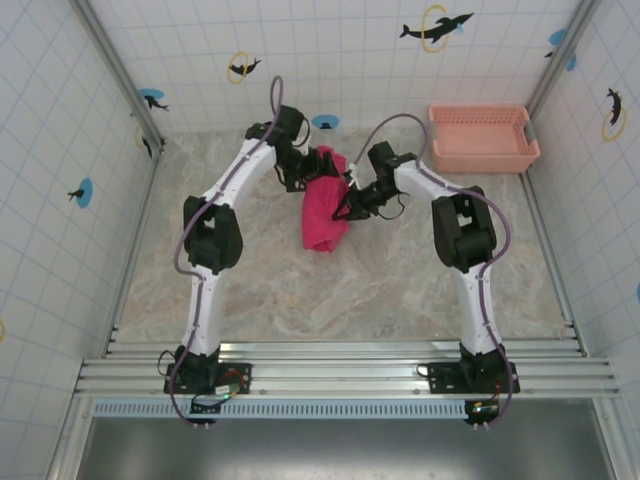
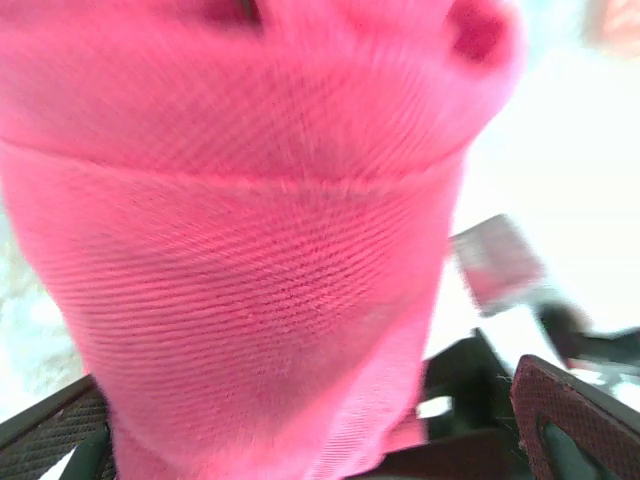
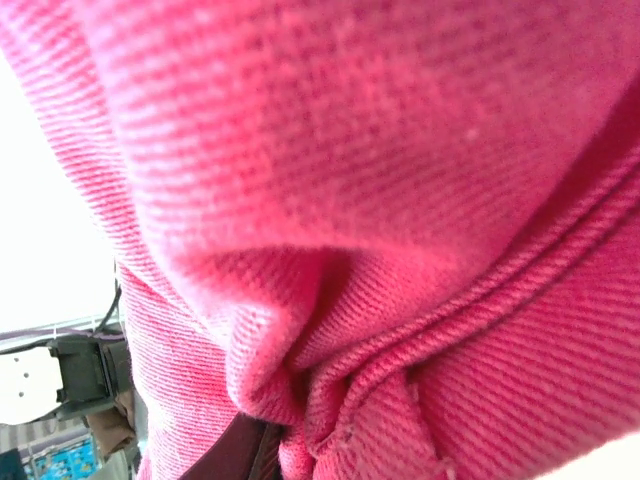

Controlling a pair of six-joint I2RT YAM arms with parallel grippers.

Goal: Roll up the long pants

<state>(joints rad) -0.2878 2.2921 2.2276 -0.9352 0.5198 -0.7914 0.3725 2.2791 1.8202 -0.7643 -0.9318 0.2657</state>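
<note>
Fabric soft, light, floppy: take long pants [image 1: 325,215] by thick seam [image 3: 500,310]. L gripper [image 1: 316,168] at 11 o'clock, R gripper [image 1: 349,207] at 3 o'clock; L is open, R is clamped on the pants.

Top view: high, behind the arm bases, looking down on the whole surface [image 1: 300,290]. Wrist views ride just behind left claw [image 1: 318,168] and right claw [image 1: 347,207] — lenses nearly against long pants [image 1: 322,215], the cloth between the claws that all three share.

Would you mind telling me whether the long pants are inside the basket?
No, the long pants are bunched near the middle of the table, well left of the basket.
</note>
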